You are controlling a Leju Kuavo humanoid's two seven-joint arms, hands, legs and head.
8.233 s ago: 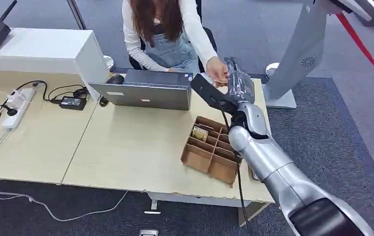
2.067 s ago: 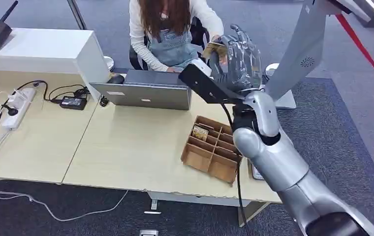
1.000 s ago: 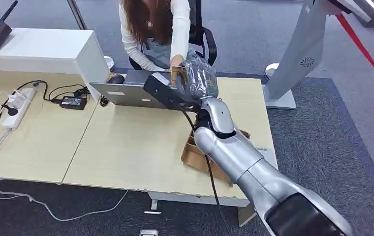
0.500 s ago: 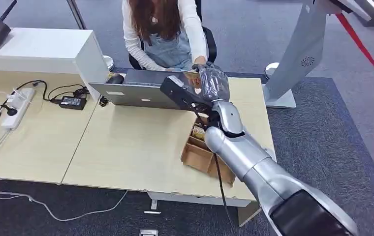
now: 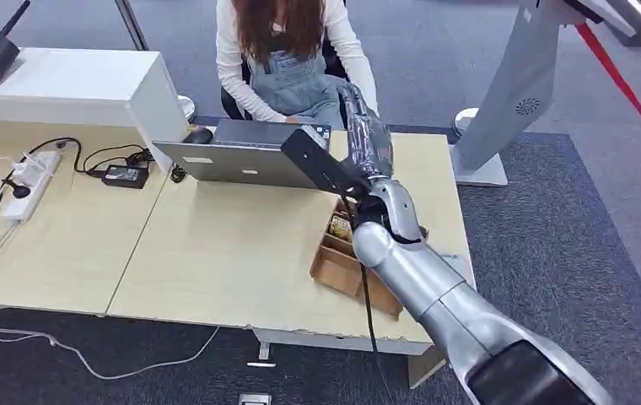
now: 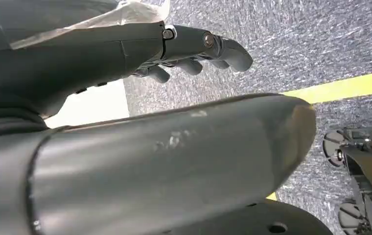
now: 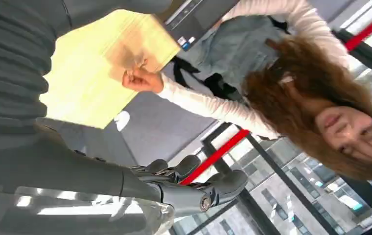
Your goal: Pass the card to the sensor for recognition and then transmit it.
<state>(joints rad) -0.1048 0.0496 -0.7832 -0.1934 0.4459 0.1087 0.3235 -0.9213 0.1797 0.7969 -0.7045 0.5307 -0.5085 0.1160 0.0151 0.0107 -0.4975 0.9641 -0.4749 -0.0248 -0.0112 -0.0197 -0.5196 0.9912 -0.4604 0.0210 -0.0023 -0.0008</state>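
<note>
My right hand (image 5: 366, 128), wrapped in clear plastic, is raised over the far edge of the desk (image 5: 216, 245), in front of a seated person (image 5: 288, 51). Its fingers (image 7: 194, 183) are stretched out with nothing between them. In the right wrist view the person's hand (image 7: 142, 81) is closed just above the desk; I cannot tell whether it holds a card. A brown divided box (image 5: 338, 261) below my right forearm holds a card (image 5: 343, 228) in one compartment. My left hand (image 6: 189, 46) hangs over grey carpet, fingers loosely bent and holding nothing.
A grey laptop (image 5: 245, 156) stands at the desk's far edge, left of my right hand. A power strip (image 5: 30, 181), cables and an adapter (image 5: 123, 175) lie at the left. A white cabinet (image 5: 64, 84) and a grey stand (image 5: 511, 93) flank the desk.
Half a second ago my right hand held a card out to the person's hand. Now the card is gone from my fingers, which point upward, and the person's arm has drawn back.
</note>
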